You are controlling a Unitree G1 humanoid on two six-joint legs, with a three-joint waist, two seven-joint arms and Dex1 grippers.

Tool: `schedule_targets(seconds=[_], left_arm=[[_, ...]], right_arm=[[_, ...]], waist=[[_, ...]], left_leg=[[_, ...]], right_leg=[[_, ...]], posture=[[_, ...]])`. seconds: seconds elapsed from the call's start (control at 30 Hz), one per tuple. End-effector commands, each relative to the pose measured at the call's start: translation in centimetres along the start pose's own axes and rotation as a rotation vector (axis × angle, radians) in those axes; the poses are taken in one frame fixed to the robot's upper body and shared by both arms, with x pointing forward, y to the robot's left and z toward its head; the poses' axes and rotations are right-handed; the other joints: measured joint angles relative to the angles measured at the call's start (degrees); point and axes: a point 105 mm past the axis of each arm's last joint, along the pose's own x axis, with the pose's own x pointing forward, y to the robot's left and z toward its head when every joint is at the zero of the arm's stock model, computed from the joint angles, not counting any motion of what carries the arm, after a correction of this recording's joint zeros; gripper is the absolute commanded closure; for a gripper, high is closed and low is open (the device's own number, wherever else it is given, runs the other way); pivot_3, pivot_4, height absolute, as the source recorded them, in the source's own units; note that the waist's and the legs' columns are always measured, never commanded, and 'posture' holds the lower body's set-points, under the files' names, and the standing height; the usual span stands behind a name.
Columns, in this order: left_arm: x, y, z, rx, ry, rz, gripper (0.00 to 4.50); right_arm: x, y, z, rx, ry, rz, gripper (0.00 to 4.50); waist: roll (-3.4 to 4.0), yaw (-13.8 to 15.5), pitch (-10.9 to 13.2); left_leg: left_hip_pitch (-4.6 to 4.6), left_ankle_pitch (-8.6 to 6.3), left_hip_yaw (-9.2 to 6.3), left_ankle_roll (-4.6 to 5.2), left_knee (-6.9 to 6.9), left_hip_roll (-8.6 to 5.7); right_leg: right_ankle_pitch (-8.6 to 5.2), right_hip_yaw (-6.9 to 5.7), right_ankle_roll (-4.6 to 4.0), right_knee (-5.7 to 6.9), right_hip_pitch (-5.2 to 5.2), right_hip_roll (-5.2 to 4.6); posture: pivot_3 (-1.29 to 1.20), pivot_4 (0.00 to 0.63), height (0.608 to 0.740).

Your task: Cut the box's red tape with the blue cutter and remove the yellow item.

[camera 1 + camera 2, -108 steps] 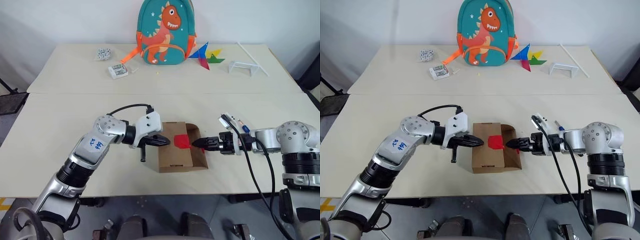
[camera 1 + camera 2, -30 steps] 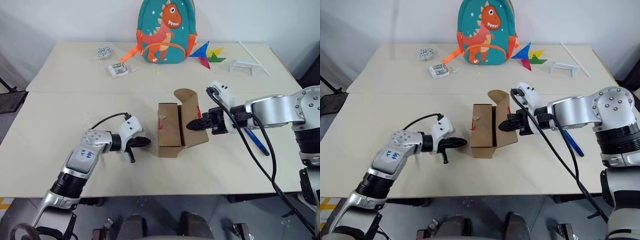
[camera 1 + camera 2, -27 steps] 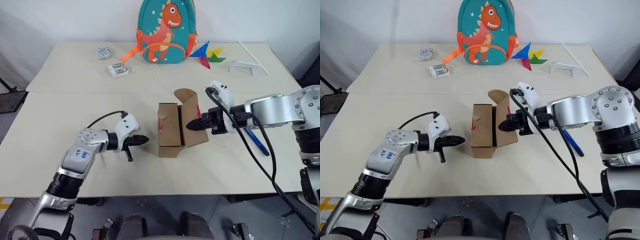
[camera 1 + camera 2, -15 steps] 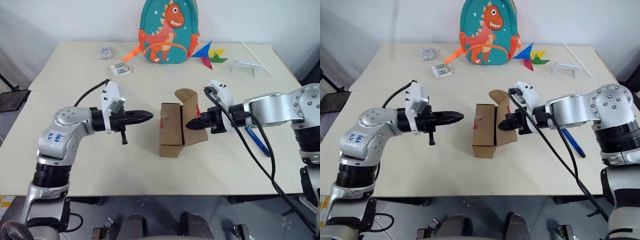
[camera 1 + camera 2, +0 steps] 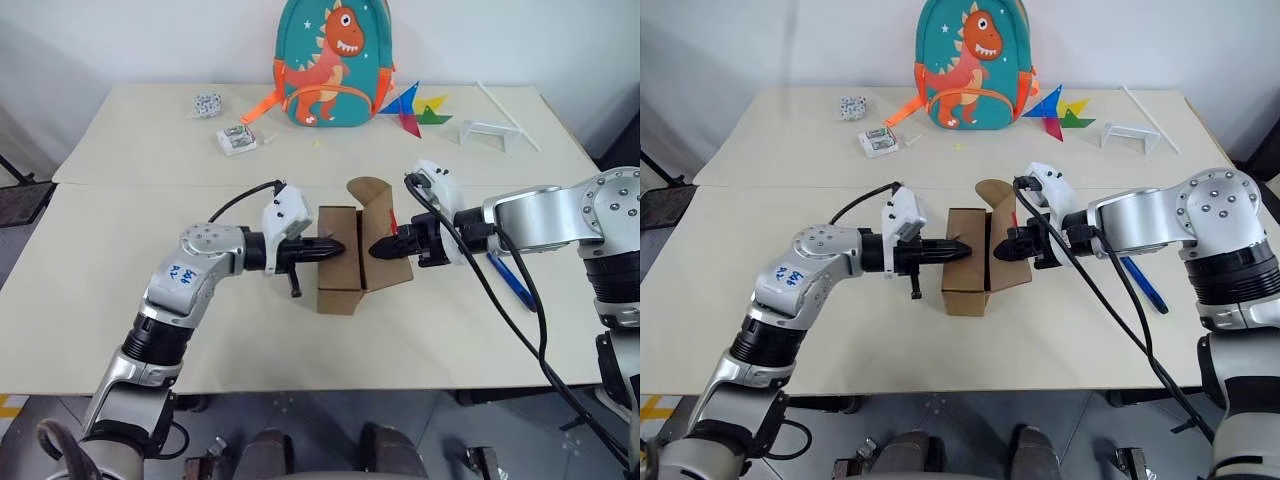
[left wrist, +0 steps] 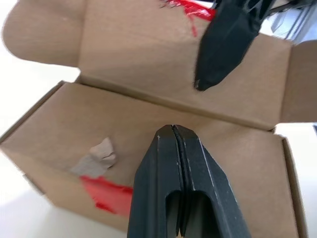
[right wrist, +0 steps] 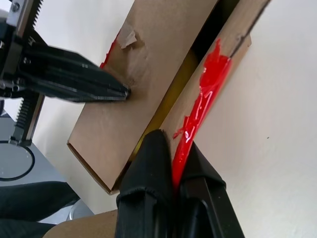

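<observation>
The box stands mid pale tabletop, lid up. Right end effector is pinched on the lid w/ red tape. Left end effector, closed & empty, touches the box's top. Blue cutter lies beside the right arm. Backpack by white wall.

At the counter's far edge stands a teal dinosaur backpack; just beside it lies a colourful pinwheel, then a white wire frame. A small white packet and a speckled ball lie opposite.
</observation>
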Motion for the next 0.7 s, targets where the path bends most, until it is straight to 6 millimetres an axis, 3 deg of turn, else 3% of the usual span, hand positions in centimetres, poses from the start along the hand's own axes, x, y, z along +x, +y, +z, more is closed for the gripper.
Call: schedule_targets(seconds=[0.03, 0.5, 0.7], left_arm=[[-0.6, 0.4, -1.6, -0.031, 0.074, 0.04, 4.5], [-2.7, -0.3, -4.9, -0.145, 0.214, 0.082, 4.5], [-4.4, -0.4, -5.8, -0.185, 0.256, 0.114, 4.5]], right_arm=[[0.1, -0.3, -1.3, -0.051, 0.067, -0.02, 4.48], [-0.5, -1.8, -1.2, -0.114, 0.091, -0.081, 4.48], [-0.3, -0.3, -0.1, -0.164, 0.069, -0.03, 4.48]], waist=[[0.0, -0.02, 0.0], [0.14, -1.61, -0.11], [0.16, -2.09, -0.12]], left_leg=[[0.0, 0.0, 0.0, 0.0, 0.0, 0.0], [0.21, 0.0, 0.14, 0.0, -0.13, 0.04], [0.25, 0.0, 0.17, -0.02, -0.15, 0.06]], right_leg=[[0.0, 0.0, 0.0, 0.0, 0.0, 0.0], [-0.02, 0.15, -0.04, 0.05, 0.02, 0.01], [-0.02, 0.17, -0.04, 0.06, 0.02, 0.02]], posture=[[0.0, 0.15, 0.74], [0.0, 0.15, 0.74], [0.0, 0.15, 0.74]])
